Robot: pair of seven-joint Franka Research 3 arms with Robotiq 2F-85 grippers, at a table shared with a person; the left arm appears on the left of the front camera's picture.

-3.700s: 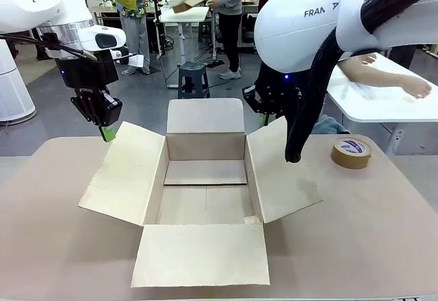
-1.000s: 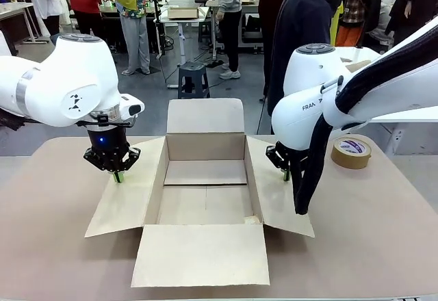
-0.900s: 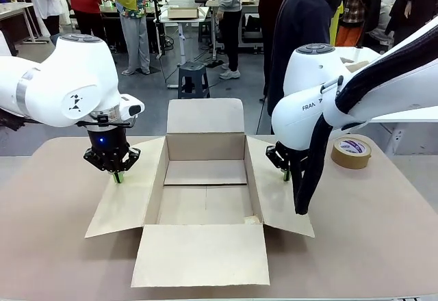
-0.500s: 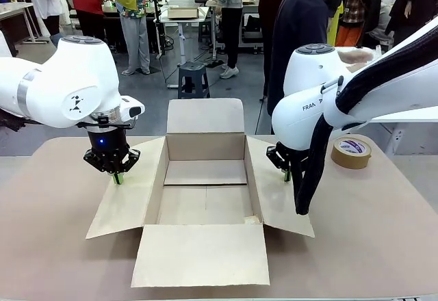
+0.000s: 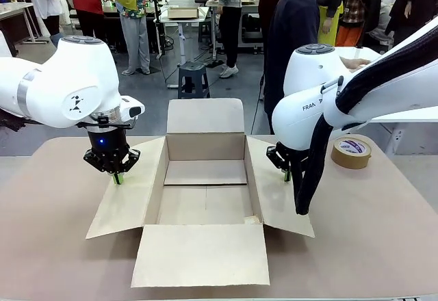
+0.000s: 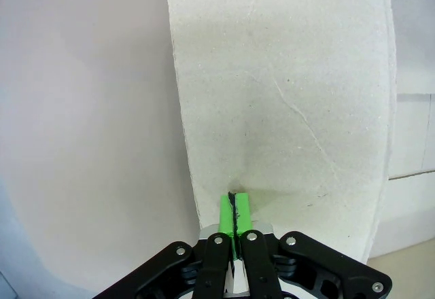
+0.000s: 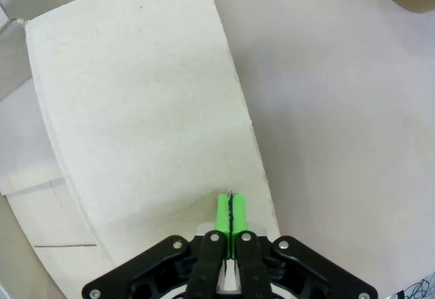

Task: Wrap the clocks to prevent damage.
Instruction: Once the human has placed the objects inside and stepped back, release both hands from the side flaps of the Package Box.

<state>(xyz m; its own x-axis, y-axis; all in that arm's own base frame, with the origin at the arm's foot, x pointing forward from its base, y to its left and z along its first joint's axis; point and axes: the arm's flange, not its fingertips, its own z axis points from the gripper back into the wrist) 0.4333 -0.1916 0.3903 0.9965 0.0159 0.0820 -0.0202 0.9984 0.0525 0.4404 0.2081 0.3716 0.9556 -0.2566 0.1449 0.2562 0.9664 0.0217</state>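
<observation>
Cardboard box [image 5: 204, 178] lies open on the surface [image 5: 369, 239]; closed left hand [image 5: 118, 177] rests on its left flap [image 5: 130, 195], closed right hand [image 5: 287, 175] on the right flap [image 5: 275, 195] (both gripping nothing).

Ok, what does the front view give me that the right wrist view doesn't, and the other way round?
Front view: the whole open cardboard box, its floor bare, the left claw tip-down on the left flap, and a person at the far side. Right wrist view: the right claw up close, green pads shut together, nothing between them. Both: the right flap, the tape roll and the table.
</observation>
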